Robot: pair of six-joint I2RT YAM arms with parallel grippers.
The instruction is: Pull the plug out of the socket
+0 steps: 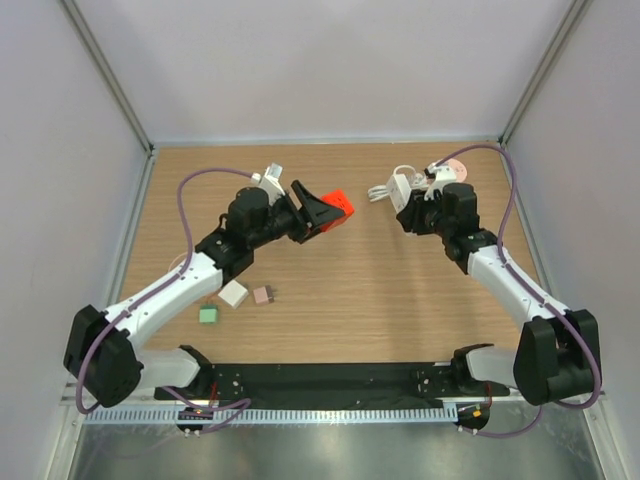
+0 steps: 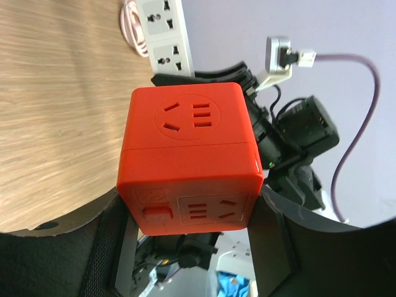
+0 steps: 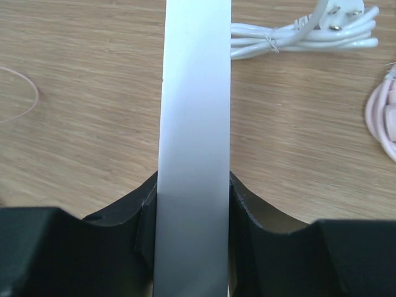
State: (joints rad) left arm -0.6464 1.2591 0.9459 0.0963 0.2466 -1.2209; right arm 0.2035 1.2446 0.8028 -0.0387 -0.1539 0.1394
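Socket cube (image 2: 189, 142), clamped inside left claw (image 2: 189, 204)

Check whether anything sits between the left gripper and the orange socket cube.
Nothing visible. The left gripper clamps the cube from two sides; the faces in view carry no plug. The right gripper is shut on a white strip.
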